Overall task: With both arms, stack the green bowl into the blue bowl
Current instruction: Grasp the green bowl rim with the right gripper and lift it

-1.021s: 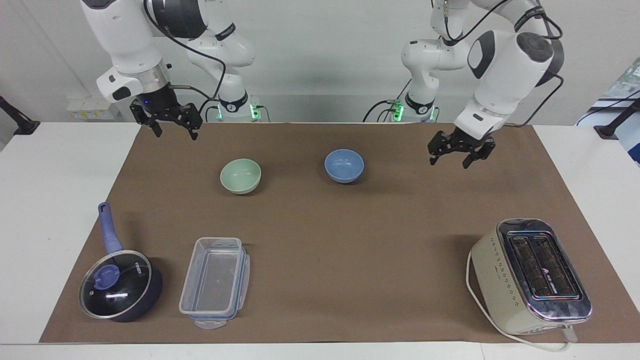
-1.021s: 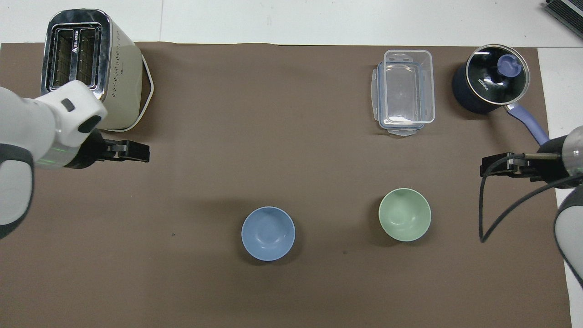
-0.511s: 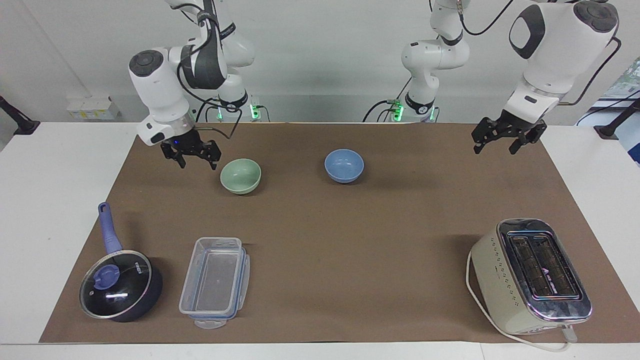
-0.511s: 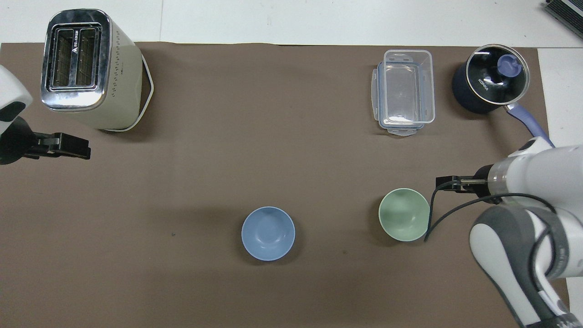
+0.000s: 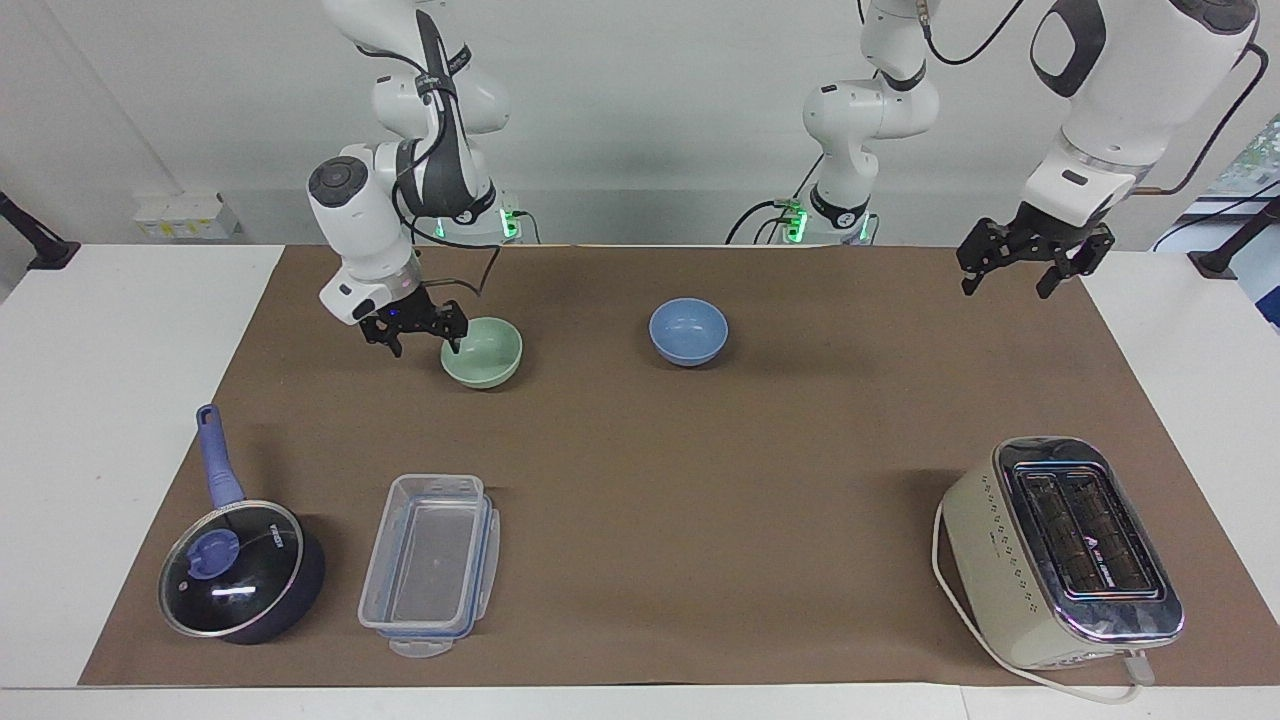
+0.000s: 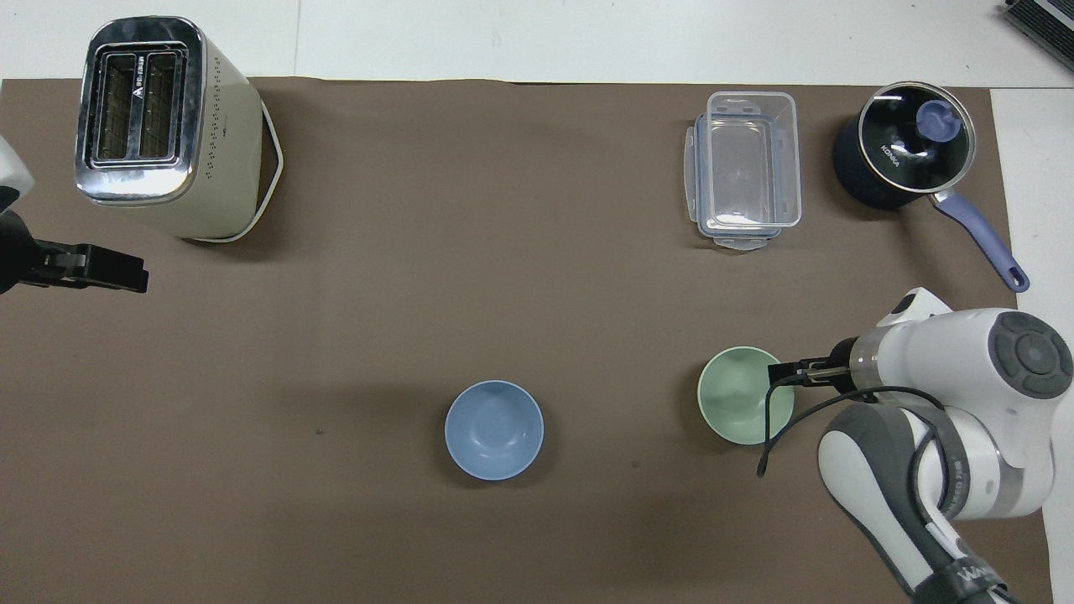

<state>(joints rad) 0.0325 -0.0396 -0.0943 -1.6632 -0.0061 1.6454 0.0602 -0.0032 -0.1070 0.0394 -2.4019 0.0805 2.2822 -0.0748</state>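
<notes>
Brown mat (image 5: pixel 640 480) covered the white table. Facing view: right gripper (image 5: pixel 418 330), fingers spread wide, sat at the green bowl (image 5: pixel 482 352) rim, one finger over the rim; blue bowl (image 5: pixel 688 331) stood beside it, apart. Left gripper (image 5: pixel 1030 262) hung wide open over the mat's edge. Overhead view: green bowl (image 6: pixel 738 403) empty, right gripper (image 6: pixel 784 372) at its rim; blue bowl (image 6: pixel 493 429) empty.

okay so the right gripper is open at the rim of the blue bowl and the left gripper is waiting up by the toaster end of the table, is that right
Not quite. The right gripper is open at the rim of the green bowl, not the blue bowl, which sits untouched nearer the middle of the table. The facing view shows this. The left gripper does wait, raised, at the toaster's end of the table.
</notes>
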